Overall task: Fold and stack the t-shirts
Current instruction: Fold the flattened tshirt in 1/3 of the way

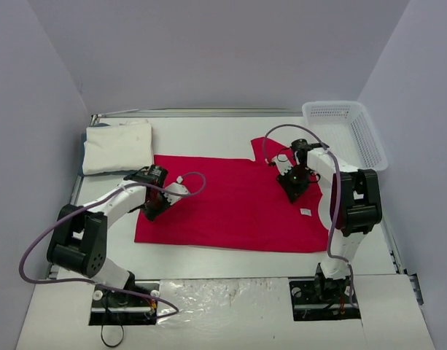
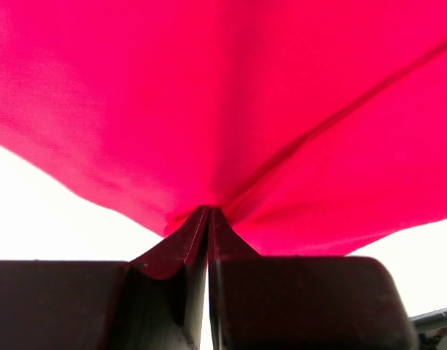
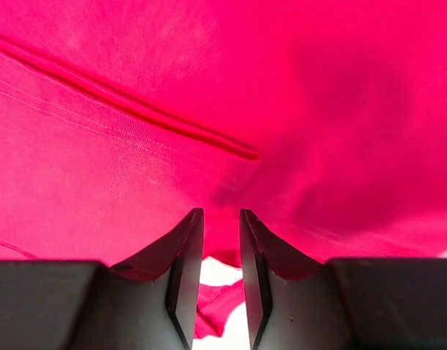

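A red t-shirt (image 1: 230, 208) lies spread flat across the middle of the table (image 1: 208, 131). One sleeve points toward the upper right of the top view. At the shirt's left edge, the left end effector (image 1: 150, 210) is clamped on the red t-shirt, and its wrist view shows the cloth pinched into a ridge between the closed jaws. The right end effector (image 1: 291, 191) sits low over the shirt's upper right part, its jaws a narrow gap apart with nothing held between them. A folded white t-shirt (image 1: 117, 148) rests in the upper left, just beyond the red one. A white mesh basket (image 1: 347, 124) stands at the upper right corner.
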You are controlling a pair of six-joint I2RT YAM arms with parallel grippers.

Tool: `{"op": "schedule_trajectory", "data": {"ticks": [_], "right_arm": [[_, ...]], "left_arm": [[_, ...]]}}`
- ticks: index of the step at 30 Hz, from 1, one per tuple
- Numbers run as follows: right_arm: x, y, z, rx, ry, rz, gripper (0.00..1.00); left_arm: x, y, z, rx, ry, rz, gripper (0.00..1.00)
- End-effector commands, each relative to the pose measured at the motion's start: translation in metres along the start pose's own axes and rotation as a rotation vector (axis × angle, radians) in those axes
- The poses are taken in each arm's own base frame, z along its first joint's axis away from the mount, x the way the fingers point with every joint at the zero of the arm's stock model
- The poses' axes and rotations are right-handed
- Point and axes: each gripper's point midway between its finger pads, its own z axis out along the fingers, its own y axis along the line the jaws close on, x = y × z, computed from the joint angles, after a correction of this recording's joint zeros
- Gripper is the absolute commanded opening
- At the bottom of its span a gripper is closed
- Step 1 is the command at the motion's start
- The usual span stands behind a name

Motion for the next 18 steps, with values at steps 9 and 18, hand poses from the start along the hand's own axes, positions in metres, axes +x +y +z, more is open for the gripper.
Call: {"op": "schedule_trajectory", "data": {"ticks": [9, 18], "right_arm": [[-0.066, -0.021, -0.063, 0.068, -0.137, -0.051, 0.29], [-0.068, -0.02, -0.034, -0.004, -0.115, -0.045, 0.3]], "left_arm": [[-0.106, 0.102, -0.115, -0.351, -0.434, -0.084, 0.35], [-0.146, 0.163, -0.091, -0.363, -0.395, 0.112, 0.38]]}}
